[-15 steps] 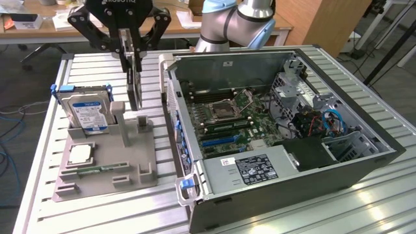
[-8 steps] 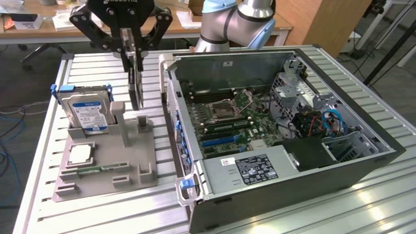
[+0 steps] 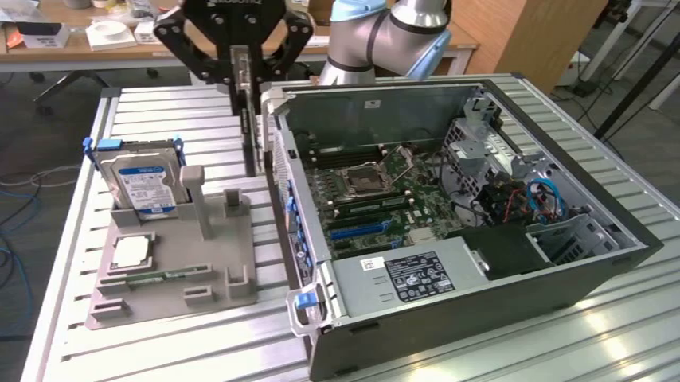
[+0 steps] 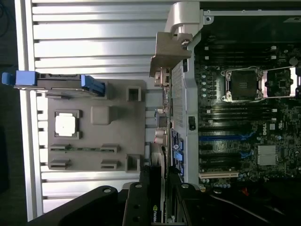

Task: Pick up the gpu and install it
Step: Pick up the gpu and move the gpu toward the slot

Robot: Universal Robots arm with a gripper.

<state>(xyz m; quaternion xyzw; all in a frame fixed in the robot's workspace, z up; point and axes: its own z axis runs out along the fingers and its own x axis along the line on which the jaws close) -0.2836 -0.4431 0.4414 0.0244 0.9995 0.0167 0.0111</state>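
Carry step: fingers (image 3: 223,70) clamped on gpu (image 3: 251,135), hanging edge-on just outside the computer case (image 3: 595,263) wall; uninstalled, needs aligning over the case's slot (image 3: 356,229).

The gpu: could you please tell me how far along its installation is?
Pickup looks done: the tool is closed on the gpu, which hangs on edge above the table, between the grey holder and the open computer case. Left: seating it in the motherboard, where no card stands in the slots yet.

Claw (image 3: 248,78) pointing down, clamped on gpu (image 3: 251,139).
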